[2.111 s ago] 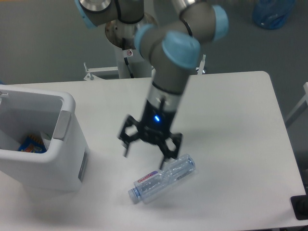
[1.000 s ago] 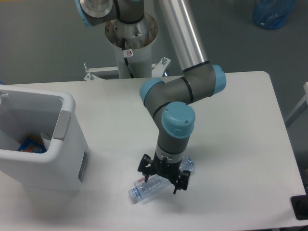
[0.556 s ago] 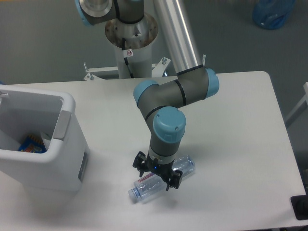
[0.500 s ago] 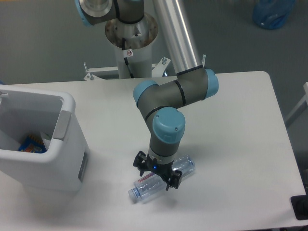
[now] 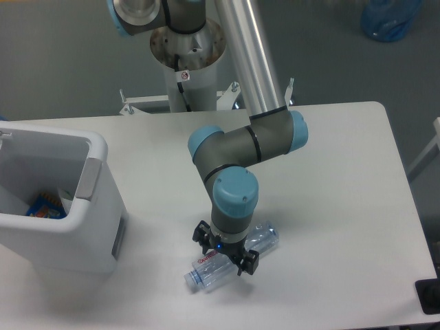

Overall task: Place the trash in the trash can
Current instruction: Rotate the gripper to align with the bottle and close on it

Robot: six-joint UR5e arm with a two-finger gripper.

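Note:
The crushed clear plastic bottle [image 5: 206,271] with a red-and-white label lies on its side on the white table, front centre. My gripper [image 5: 225,251] points straight down over the bottle's middle. Its black fingers [image 5: 200,236] stand on either side of the bottle, spread apart, close to the table. The jaws look open around the bottle, not squeezing it. The large white trash can [image 5: 69,240] stands at the left edge, well left of the gripper, with a grey strip on its right side. The small crumpled white wrapper is not in view.
A blue-and-orange packet [image 5: 44,207] lies inside the can. The arm's base column [image 5: 185,41] rises behind the table's far edge. A blue bag [image 5: 388,17] lies on the floor at the top right. A black object [image 5: 430,295] sits at the table's front right corner.
The gripper came down from above the table onto the bottle, then shifted slightly left along it. The bottle has hardly moved. The fingers stay spread.

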